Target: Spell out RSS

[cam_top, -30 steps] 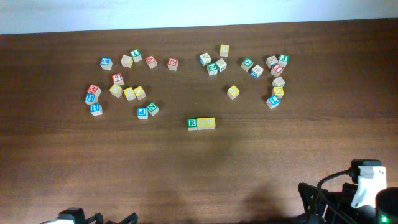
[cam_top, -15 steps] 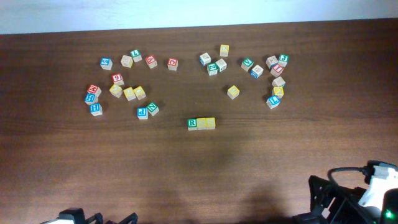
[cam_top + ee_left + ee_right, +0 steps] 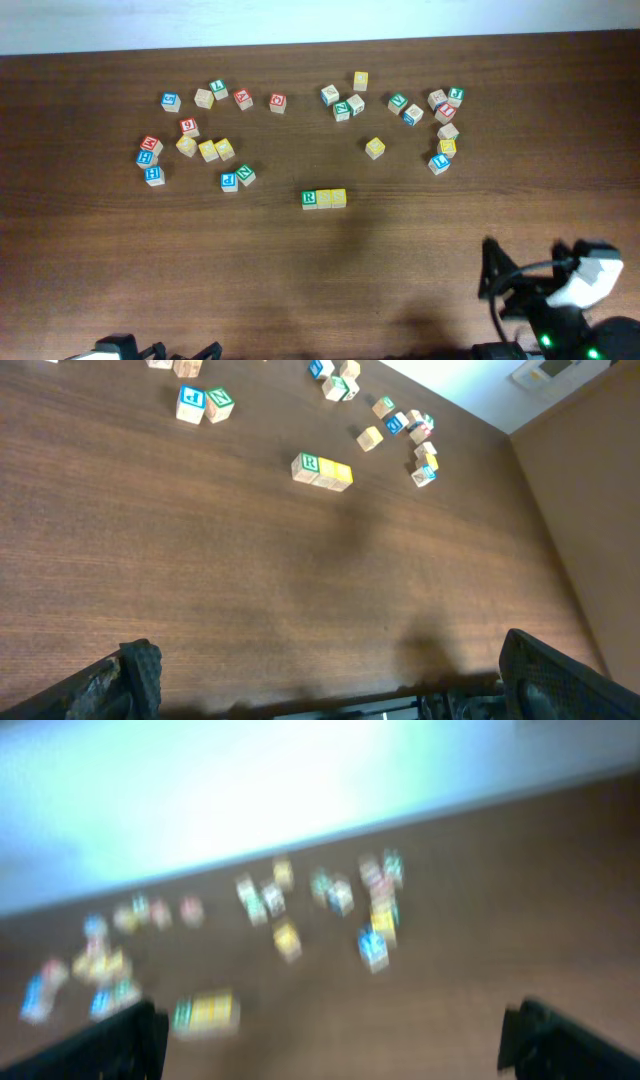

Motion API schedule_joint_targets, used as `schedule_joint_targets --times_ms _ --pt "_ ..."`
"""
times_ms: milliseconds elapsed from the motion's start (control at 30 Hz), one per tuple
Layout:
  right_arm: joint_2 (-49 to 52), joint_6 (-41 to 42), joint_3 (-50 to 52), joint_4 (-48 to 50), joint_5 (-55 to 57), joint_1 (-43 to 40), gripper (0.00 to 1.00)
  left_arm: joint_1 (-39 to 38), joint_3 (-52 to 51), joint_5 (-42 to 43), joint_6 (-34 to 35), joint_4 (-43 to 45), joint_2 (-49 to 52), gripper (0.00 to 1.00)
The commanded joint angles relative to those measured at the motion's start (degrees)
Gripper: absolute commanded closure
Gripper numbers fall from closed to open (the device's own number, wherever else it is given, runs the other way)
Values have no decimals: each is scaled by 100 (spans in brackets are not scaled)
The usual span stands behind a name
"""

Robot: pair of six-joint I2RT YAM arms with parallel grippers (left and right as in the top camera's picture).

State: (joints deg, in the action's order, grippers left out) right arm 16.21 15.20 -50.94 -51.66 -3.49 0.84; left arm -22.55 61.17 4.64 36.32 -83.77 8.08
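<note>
Plain lab-like room, dark wooden bench (image 3: 300, 290), bare white wall (image 3: 300, 20) behind it, small wall panel (image 3: 541, 372), scattered toy letter blocks (image 3: 207, 150)

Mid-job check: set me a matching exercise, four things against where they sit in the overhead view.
Things:
1. green R block
2. lone yellow block
3. right pincer
4. left pincer

Places:
A. bottom edge of the table, left side
B. left end of the three-block row
C. bottom right corner
D. standing apart, up and right of the row

Pairs: 1-B; 2-D; 3-C; 4-A
</note>
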Motion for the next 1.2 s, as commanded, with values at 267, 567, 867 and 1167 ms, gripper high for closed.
schedule_joint_targets --times_ms 267,567,867,1167 --pt "-1095 -826 2625 2750 -299 -94 2 -28 -13 22 55 4 20 1" --pt "-1602 -922 3958 4291 -302 -92 2 -28 -13 22 55 4 20 1" --pt "-1602 -927 4559 5047 -299 -85 2 -28 -13 22 55 4 20 1" --pt "-1602 -1226 5062 5543 -461 -68 2 -28 -13 22 57 4 20 1"
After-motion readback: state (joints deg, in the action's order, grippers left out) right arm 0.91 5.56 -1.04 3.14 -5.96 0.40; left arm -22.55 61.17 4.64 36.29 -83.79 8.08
